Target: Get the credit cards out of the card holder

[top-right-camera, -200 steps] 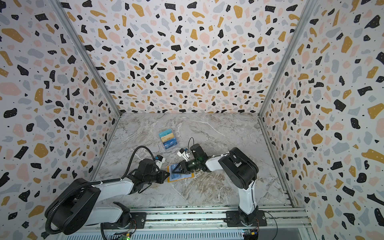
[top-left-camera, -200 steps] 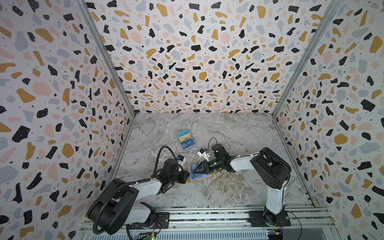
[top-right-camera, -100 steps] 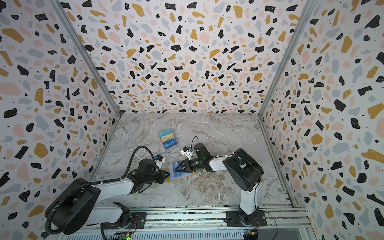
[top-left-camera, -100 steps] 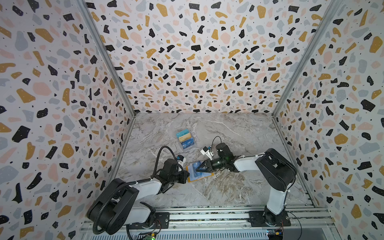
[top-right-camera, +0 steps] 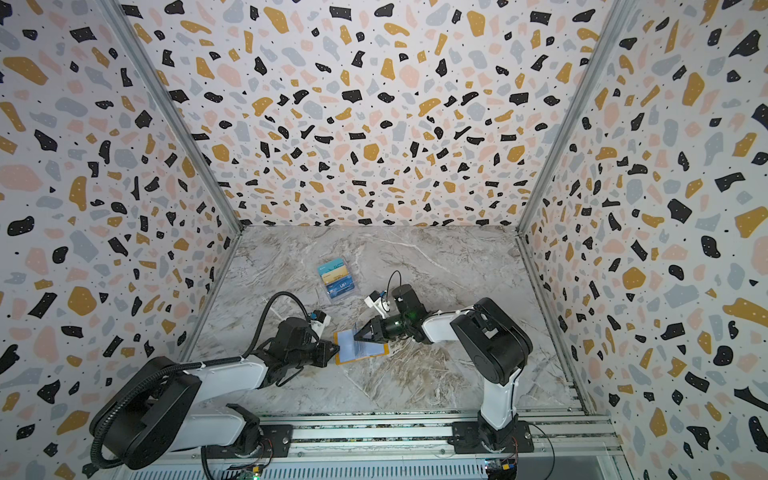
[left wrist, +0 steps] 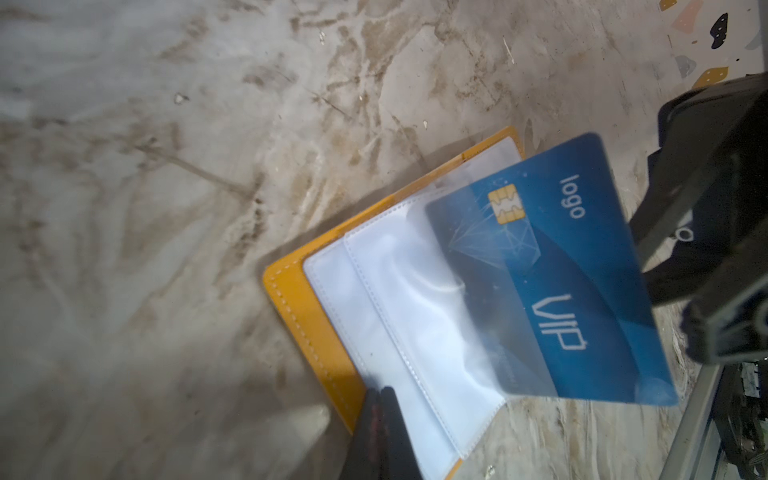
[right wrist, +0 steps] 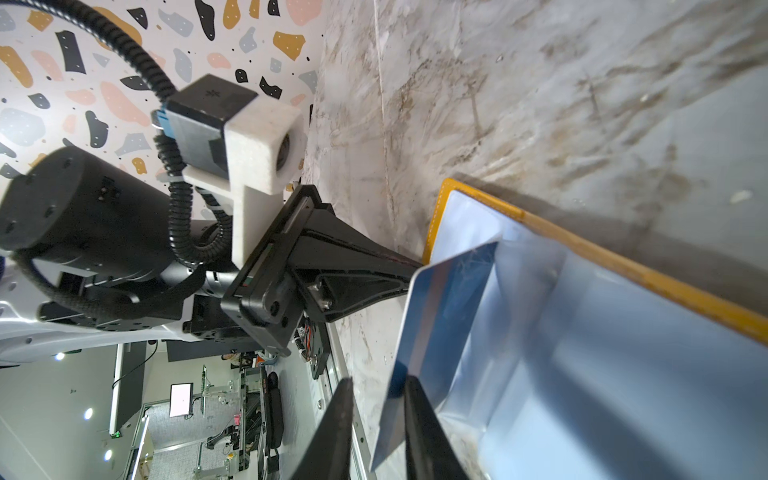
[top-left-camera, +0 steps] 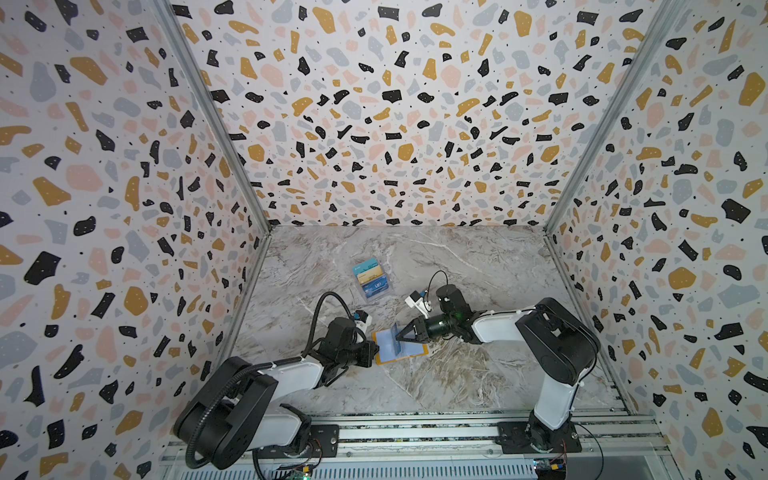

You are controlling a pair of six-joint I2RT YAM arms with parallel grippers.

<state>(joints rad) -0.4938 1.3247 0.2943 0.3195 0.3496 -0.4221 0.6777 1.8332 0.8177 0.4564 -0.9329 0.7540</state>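
We see the card holder (top-left-camera: pixel 399 354) lying open on the marble counter (top-left-camera: pixel 478 266), near the front and between the two arms. Its yellow rim shows around pale clear sleeves (left wrist: pixel 415 332).

The left gripper (top-left-camera: pixel 374 348) meets the holder at the edge nearest its own arm. In the left wrist view its jaws are pressed together on the yellow rim and the sleeve beside it.

The blue VIP card (left wrist: pixel 582 270) sits partly inside one sleeve: the end away from the lettering is under clear plastic, and the lettered end is bare. In the right wrist view the card stands tilted up off the holder, with the sleeve raised around it.

The right gripper (top-left-camera: pixel 400 334) reaches in from the opposite side. Its jaws are narrow, with the card's free edge between them — the card lies close against one finger (right wrist: pixel 415 415) and a slit shows at the other, so we cannot tell whether it is pinched.

Well behind the holder, toward the back wall, a clear plastic box (top-left-camera: pixel 372 279) holds other cards.
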